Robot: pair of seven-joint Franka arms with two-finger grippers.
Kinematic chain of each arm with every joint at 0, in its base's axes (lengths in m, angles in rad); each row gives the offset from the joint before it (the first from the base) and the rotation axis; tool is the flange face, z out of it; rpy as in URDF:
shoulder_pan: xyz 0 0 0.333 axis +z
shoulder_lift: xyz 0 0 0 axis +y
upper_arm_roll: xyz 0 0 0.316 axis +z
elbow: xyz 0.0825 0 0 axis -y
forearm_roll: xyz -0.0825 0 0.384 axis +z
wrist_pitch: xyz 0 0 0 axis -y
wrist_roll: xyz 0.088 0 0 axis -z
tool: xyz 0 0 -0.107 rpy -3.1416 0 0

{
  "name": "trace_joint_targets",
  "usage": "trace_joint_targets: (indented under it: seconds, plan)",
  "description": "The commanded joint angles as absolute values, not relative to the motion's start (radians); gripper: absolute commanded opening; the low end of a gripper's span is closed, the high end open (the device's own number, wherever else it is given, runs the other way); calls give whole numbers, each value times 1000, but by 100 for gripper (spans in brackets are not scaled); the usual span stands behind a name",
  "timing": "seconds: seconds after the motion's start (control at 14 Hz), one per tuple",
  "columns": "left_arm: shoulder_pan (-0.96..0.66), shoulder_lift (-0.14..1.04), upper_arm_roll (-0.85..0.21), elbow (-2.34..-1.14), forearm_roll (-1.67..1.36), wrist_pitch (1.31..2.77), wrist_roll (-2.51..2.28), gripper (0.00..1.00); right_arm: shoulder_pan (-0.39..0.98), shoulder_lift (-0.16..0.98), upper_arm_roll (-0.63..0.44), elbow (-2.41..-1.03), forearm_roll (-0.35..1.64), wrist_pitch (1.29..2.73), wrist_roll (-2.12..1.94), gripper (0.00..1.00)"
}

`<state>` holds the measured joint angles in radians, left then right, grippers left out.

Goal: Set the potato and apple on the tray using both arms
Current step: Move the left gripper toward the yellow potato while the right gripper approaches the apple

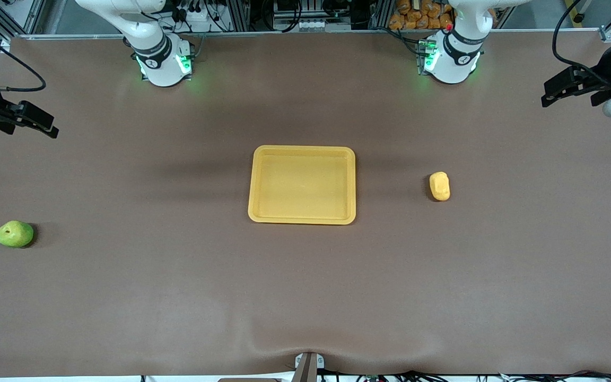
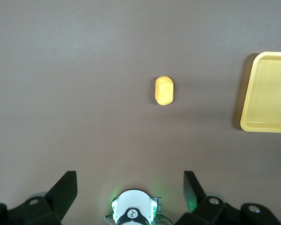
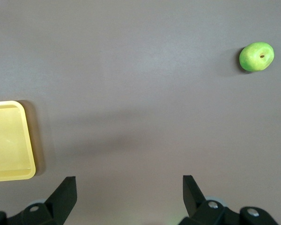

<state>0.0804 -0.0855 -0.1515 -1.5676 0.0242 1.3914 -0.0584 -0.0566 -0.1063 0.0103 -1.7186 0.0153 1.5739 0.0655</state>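
Evidently nothing had been grasped at this point, so I treated the step in hand as the approach of 2 arms to 2 separate targets. The tray [image 1: 302,184] sat empty at mid-table. The potato [image 1: 439,186] lay on the bare table toward the left arm's end, well apart from the tray rim. The apple [image 1: 15,234] lay near the table edge at the right arm's end, nearer the front camera than the tray and much farther from it than the potato was.

The left gripper [image 1: 570,86] hung high over its end of the table, fingers spread wide and empty. The right gripper [image 1: 24,118] hung likewise over its own end, also wide and empty.

My procedure, as a judgement:
1. I planned to descend straight over each item.
2. I intended to close the left fingers [image 2: 65,190] across the potato's short axis.
3. I expected the apple to roll, so I wanted the right fingers [image 3: 65,194] centred on its widest girth.
4. I meant to stagger the 2 releases to keep the arms apart over the tray.
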Motion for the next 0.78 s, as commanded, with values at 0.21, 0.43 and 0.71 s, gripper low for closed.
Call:
trace_joint_targets:
  seconds: [0.21, 0.43, 0.71]
  plan:
    - [89, -109, -176, -1644, 6, 1442, -67, 100, -54, -84, 5, -1692, 0, 1575, 54, 100]
    - [89, -109, -186, -1689, 6, 1492, -64, 100, -57, -74, 3, -1692, 0, 1594, 54, 100]
    - [92, -112, -201, -1741, 6, 1543, -63, 100, -63, -61, 2, -1687, -2, 1606, 54, 100]
